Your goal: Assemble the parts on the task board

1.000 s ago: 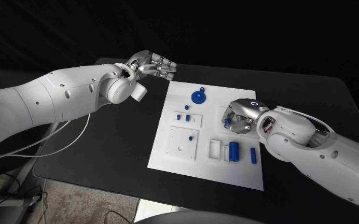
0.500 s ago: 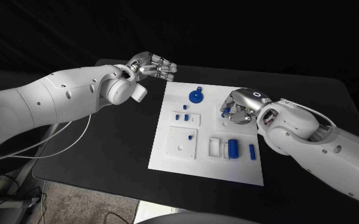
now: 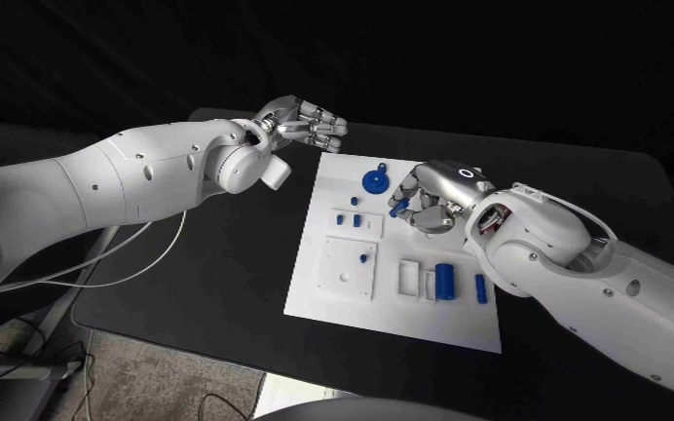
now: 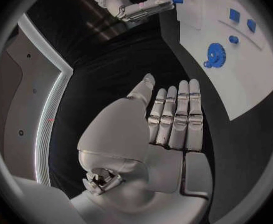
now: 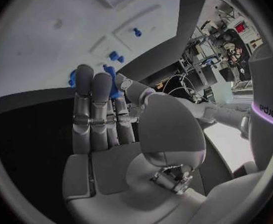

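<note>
**Right hand holds a blue peg above the task board**

The only readable writing is pale lettering on a dark band at the rim of the right wrist view; it looks like "sharpa" turned upside down, though I cannot be sure of every letter. The board and parts carry no legible marks.

The right hand hangs over the far middle of the task board, pinching a small blue peg between thumb and fingers; the same peg pokes out past the fingertips in the right wrist view. The left hand holds nothing, its fingers straight and close together, and sits over the black counter just beyond the board's far left corner, apart from the board.

On the board, a blue gear lies near the far edge, close to the held peg. Two short blue pieces stand on a small raised plate nearer the middle, and a blue cylinder and a slim blue bar lie towards the near right.

The board's near edge and left side have open counter beside them. The right forearm covers the board's right edge.
</note>
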Robot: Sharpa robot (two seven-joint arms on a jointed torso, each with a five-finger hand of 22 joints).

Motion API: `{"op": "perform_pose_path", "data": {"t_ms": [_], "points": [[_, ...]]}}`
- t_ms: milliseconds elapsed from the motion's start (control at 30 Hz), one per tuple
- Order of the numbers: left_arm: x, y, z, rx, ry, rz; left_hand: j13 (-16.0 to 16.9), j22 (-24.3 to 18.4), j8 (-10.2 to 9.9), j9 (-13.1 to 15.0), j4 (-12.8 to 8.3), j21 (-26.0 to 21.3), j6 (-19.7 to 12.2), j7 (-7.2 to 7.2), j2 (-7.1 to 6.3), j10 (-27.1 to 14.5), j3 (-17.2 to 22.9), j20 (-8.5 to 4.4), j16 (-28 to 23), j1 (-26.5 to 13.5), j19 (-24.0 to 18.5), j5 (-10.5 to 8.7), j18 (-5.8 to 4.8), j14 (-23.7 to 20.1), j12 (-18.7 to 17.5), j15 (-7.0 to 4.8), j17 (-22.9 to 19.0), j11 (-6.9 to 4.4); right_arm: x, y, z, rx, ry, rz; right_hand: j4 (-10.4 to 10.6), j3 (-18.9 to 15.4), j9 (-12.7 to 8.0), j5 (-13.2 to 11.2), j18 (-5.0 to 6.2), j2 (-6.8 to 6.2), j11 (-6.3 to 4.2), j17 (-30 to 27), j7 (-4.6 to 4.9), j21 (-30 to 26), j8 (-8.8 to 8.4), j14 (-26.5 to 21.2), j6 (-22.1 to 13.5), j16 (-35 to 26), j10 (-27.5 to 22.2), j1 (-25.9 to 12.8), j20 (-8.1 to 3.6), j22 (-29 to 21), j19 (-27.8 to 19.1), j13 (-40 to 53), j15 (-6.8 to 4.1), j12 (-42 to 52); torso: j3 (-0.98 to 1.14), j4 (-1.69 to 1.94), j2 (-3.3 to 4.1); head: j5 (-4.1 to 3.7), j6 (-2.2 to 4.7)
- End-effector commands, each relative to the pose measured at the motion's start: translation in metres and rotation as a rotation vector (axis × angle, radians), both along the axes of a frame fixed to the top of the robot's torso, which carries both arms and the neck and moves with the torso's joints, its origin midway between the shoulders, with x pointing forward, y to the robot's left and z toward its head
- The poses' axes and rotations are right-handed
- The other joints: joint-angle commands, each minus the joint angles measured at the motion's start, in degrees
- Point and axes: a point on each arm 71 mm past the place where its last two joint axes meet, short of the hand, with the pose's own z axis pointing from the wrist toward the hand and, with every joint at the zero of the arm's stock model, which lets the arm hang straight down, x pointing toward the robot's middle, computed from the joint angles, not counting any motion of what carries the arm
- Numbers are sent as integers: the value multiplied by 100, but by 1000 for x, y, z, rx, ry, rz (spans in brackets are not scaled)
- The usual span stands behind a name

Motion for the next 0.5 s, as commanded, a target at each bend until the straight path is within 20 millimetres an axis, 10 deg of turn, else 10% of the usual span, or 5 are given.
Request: {"op": "perform_pose_path", "data": {"t_ms": [33,500], "points": [[0,-2,2,-14,-13,-5,-4,-5,2,0,-9,-8,20,-3,30,-5,-20,-8,12,27,39,7,0,-16,22,8,4,9,-8,14,-5,4,-4,48,-46,3,7,16,106,38,-291,8,19,-36,20,15,21,-28,326,-19,-13,9,13,9,-32,19,0,3,0,93,-20],[1,-11,2,-16,-17,-11,-4,-22,2,0,-13,-6,16,0,29,-8,-17,-8,13,30,45,19,0,-14,22,8,4,10,-41,65,-42,-36,17,191,-83,1,4,14,109,61,-290,16,19,-68,20,21,19,-48,322,-23,-13,39,28,9,-31,19,13,3,9,259,-97]]}}
